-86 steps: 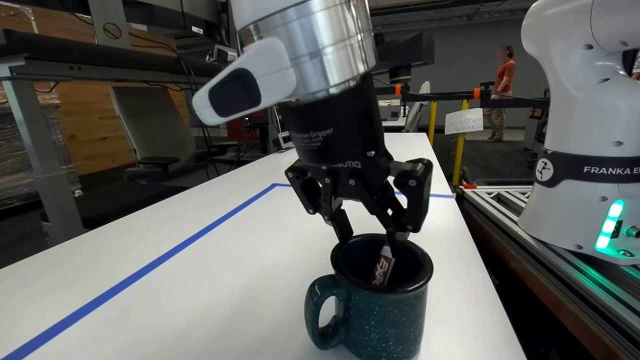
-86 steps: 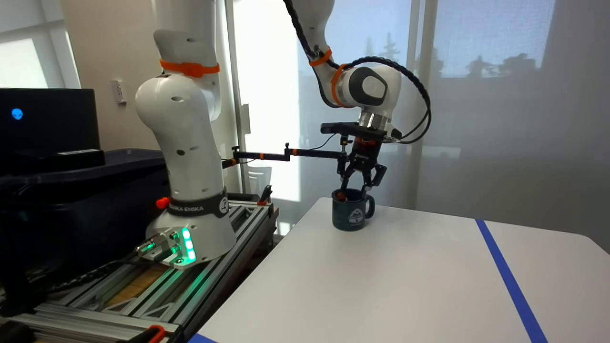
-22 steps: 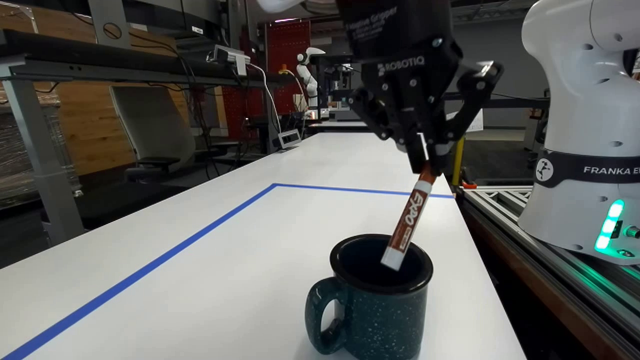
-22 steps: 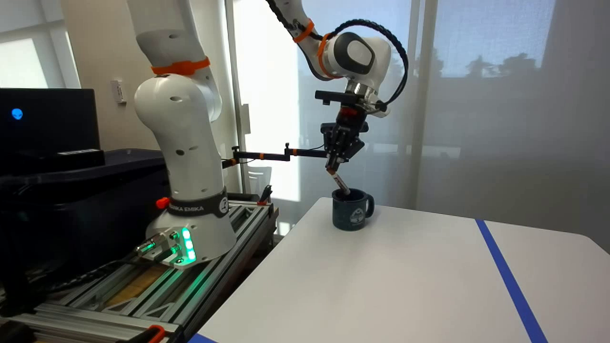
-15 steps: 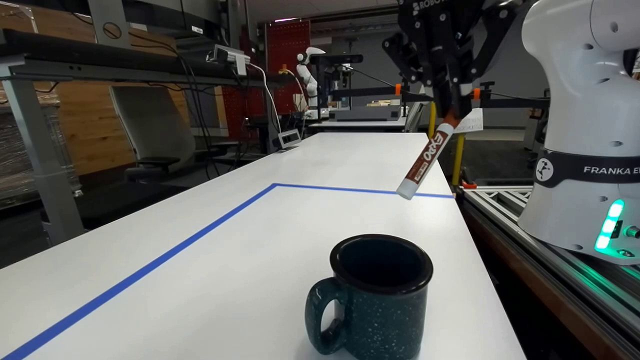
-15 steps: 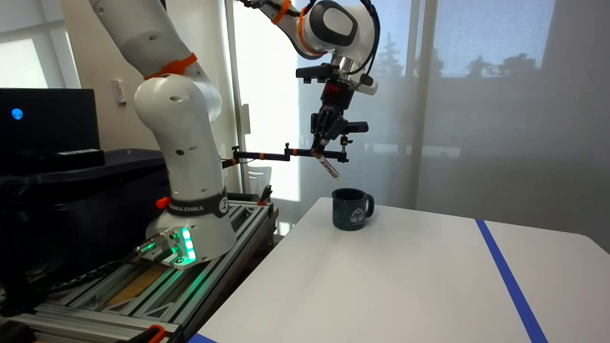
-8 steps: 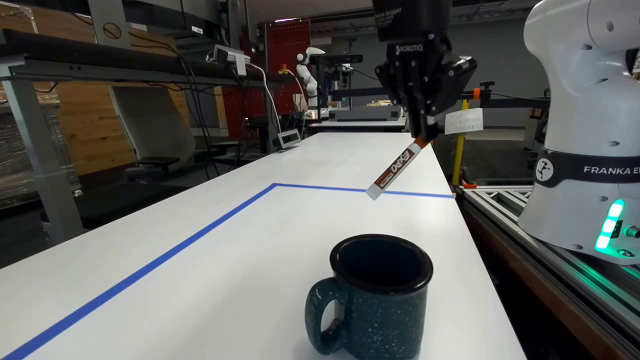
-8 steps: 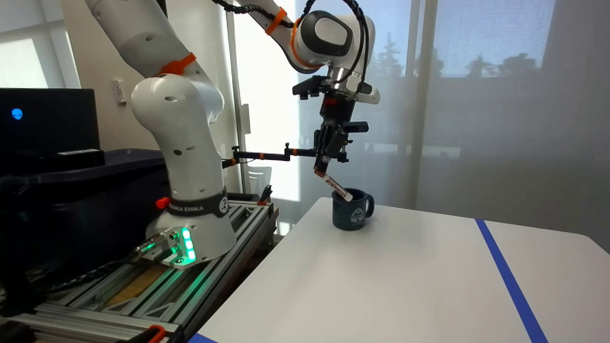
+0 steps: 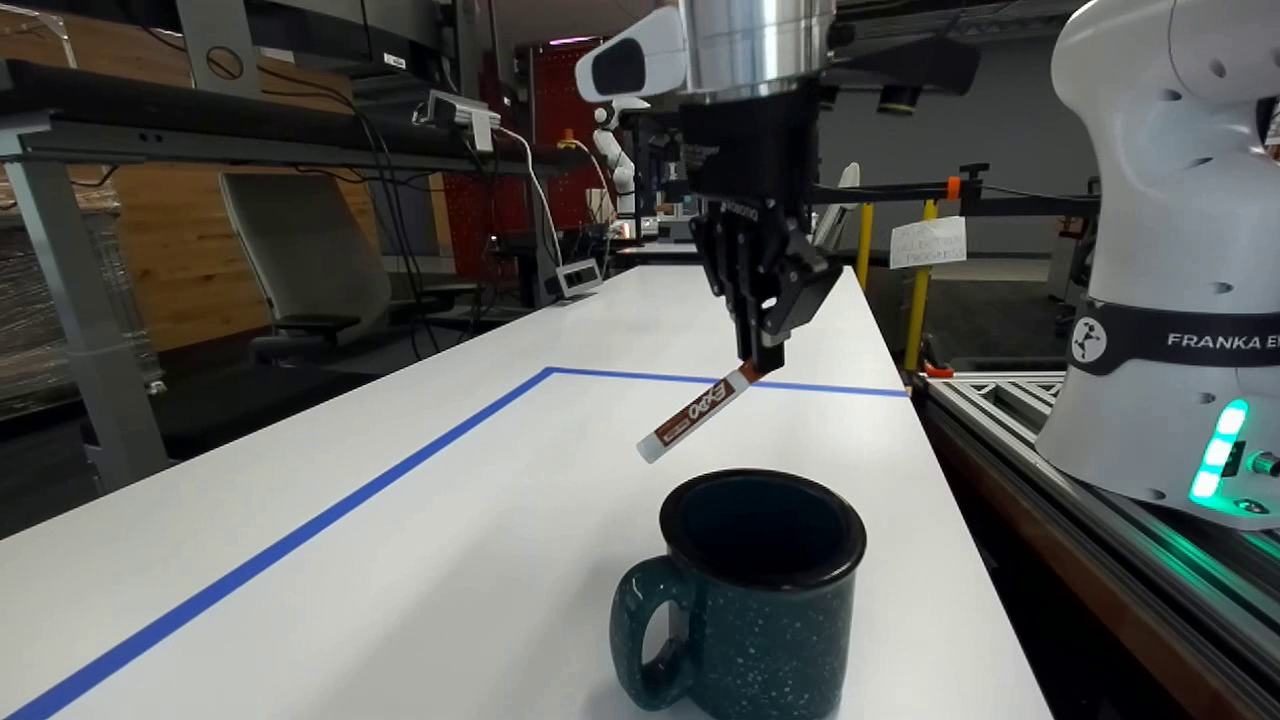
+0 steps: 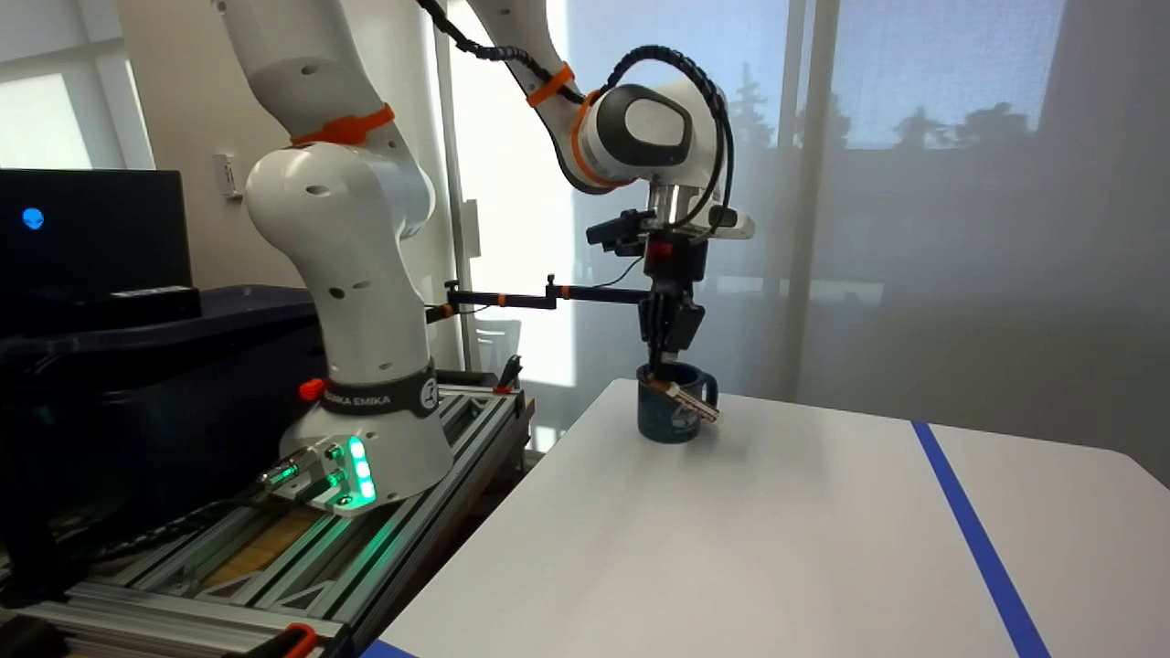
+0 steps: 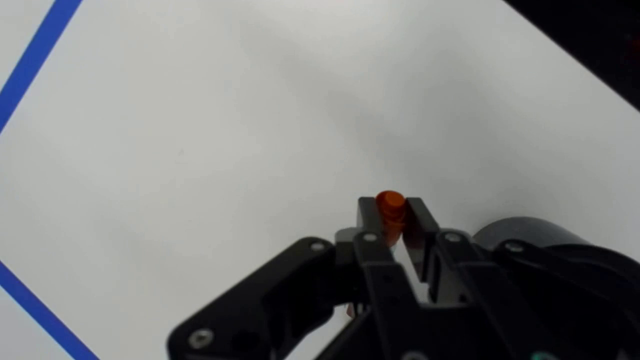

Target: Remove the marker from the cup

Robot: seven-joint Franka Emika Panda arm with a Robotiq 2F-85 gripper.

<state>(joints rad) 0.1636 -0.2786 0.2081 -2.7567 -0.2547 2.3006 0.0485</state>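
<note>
Jaws: pinched tight on the orange-red end [image 11: 392,205] of the marker [image 9: 697,411], squeezing it from both sides.
Marker: out of the cup [image 9: 765,640], hanging at a slant with its white end [image 9: 651,446] lower. It is near the cup, and I think not touching it. In an exterior view the marker [image 10: 687,399] crosses in front of the cup's side.
Cup: standing upright on the white desk [image 9: 480,585], its handle [image 9: 627,620] sticking out to the side.
Marker's feel: my guess is light and stiff, like a hard plastic stick. It looks smooth, so it could slip or swing round in a loose pinch. I doubt a little drop would break it.
Best hold: the middle, I would say, so both ends stay even. Pinched at one end like this, it may twist if it bumps the desk. If that end is a cap, a hard tug might pop it off.
Marker count: one.
Cup count: one, with one handle.
Blue strips [image 9: 300,530]: two in an exterior view, meeting at a corner on the desk.
Paper sign [image 9: 928,242]: one, hanging beyond the desk, with writing too faint for me to read.
</note>
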